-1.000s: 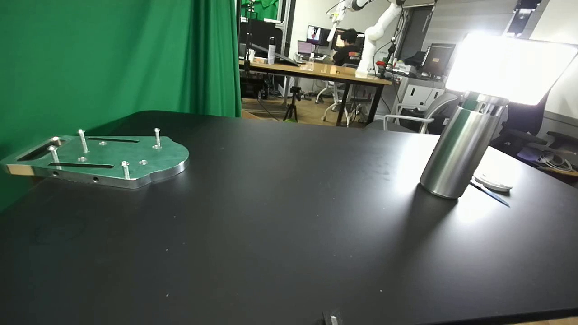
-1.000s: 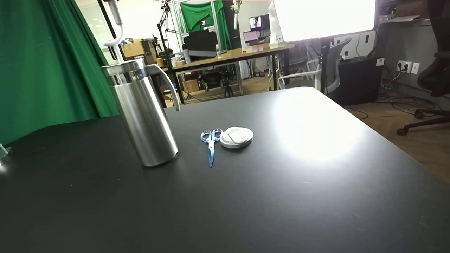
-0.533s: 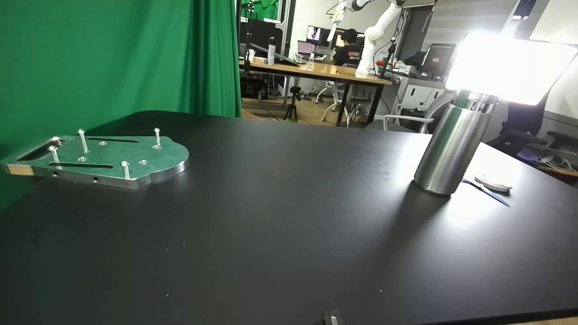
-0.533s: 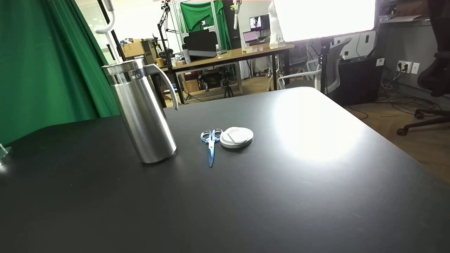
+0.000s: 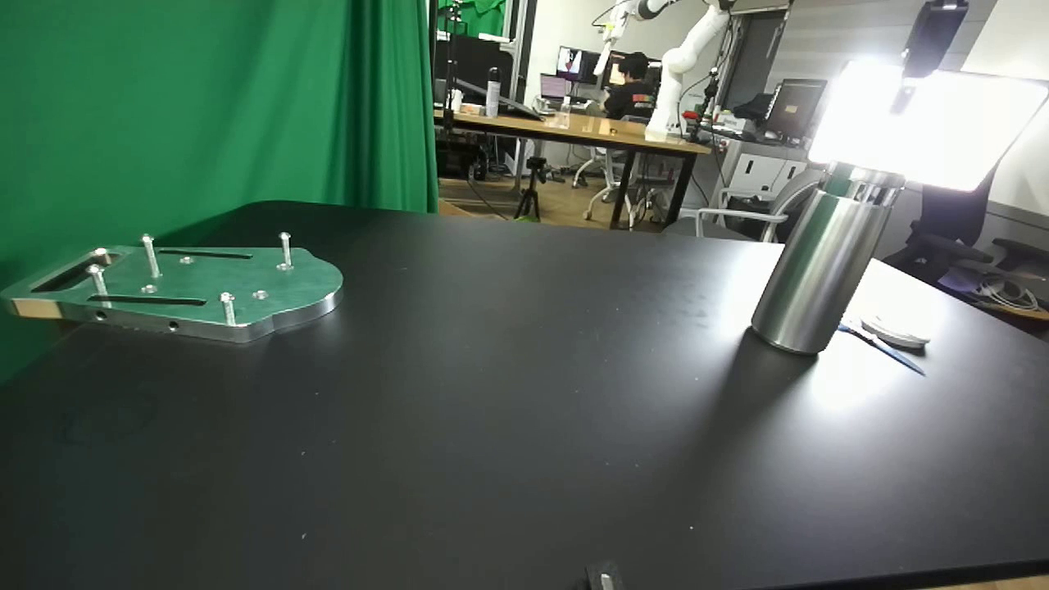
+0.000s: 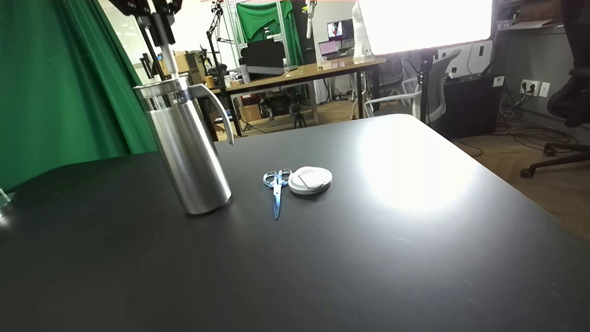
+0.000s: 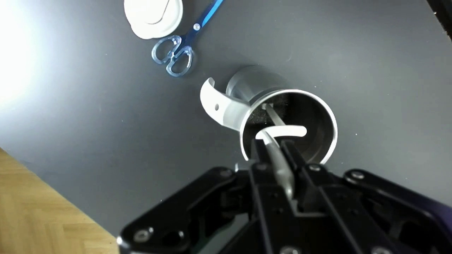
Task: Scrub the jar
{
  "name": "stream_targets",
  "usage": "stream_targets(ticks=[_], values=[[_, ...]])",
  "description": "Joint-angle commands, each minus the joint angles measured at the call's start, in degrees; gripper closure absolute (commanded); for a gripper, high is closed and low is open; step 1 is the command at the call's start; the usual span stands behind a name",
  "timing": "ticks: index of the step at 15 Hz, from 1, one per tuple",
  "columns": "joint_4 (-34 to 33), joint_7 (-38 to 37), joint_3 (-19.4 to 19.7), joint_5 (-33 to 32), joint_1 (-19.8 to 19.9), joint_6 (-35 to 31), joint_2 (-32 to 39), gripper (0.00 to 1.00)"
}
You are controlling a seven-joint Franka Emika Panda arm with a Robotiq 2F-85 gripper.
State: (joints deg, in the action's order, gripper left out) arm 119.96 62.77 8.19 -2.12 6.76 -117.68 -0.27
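A tall steel jug (image 6: 191, 157) with a side handle stands upright on the black table; it also shows in an exterior view (image 5: 811, 270) and open-topped in the wrist view (image 7: 255, 83). My gripper (image 7: 273, 146) is shut on the grey-white handle of a brush (image 7: 279, 162). The brush's white hook lies over the jug's mouth in the wrist view, and its thin shaft runs down inside. The brush head is hidden in the jug. In an exterior view my gripper (image 6: 163, 34) is above the rim, with the handle (image 6: 170, 62) entering the mouth.
Blue scissors (image 6: 277, 196) and a white oval lid (image 6: 310, 180) lie beside the jug, on its handle side. A metal plate with upright bolts (image 5: 209, 279) is at the table's far end from the jug. A bright light panel (image 6: 428, 23) stands behind.
The brush rose a little with its hook above the rim, then my gripper came down and the hook sank to the mouth. The jug shifted slightly away from the scissors, then stayed still.
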Motion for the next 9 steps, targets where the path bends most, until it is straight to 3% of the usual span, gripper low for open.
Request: stream_targets(ticks=[1,9], values=[[-1.1,-1.9,-0.2,0.8,0.5,-1.0,3.7,0.96],[-3.1,-1.1,-0.2,1.5,1.2,1.8,0.9,0.96]])
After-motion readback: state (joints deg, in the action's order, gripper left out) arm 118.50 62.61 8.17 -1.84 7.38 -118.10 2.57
